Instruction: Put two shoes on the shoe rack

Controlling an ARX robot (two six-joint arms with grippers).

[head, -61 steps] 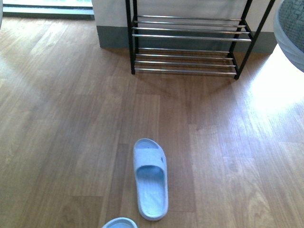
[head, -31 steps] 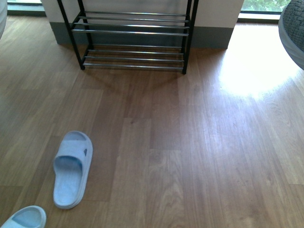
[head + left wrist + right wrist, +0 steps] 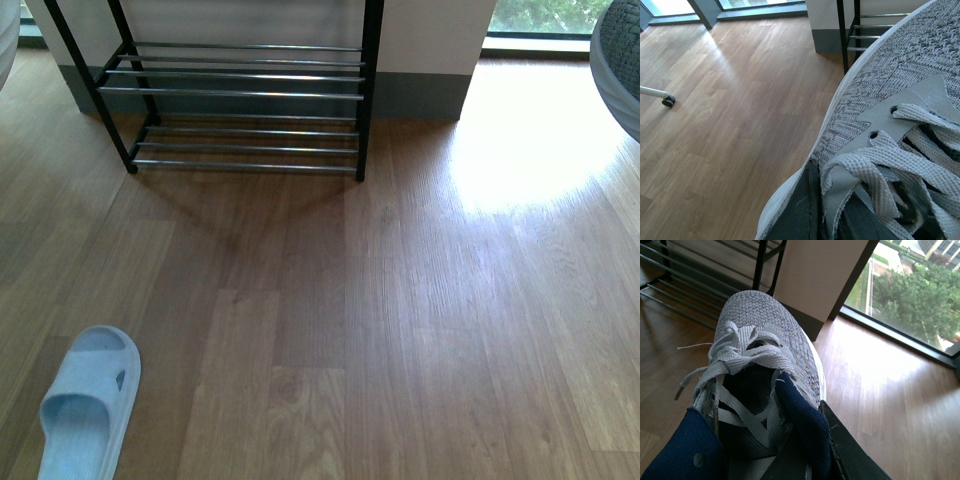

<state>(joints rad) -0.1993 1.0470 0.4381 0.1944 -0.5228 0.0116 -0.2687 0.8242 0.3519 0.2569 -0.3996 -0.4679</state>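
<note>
The left fingers [image 3: 801, 215] are clamping 1 grey knit sneaker [image 3: 900, 75]. The right fingers [image 3: 852, 460] are clamping the 2nd sneaker [image 3: 765, 330] at its navy collar, with the shoe rack [image 3: 367, 100] standing ahead of both.

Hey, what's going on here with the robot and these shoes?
The robot is carrying a grey sneaker in each arm. The left pincer is clamped on the left sneaker, and the right pincer is clamped on the right sneaker. The shoe rack stands ahead against the wall with no shoe on the rods in view, so neither sneaker is placed yet. A pale blue slide lies on the wood floor.
</note>
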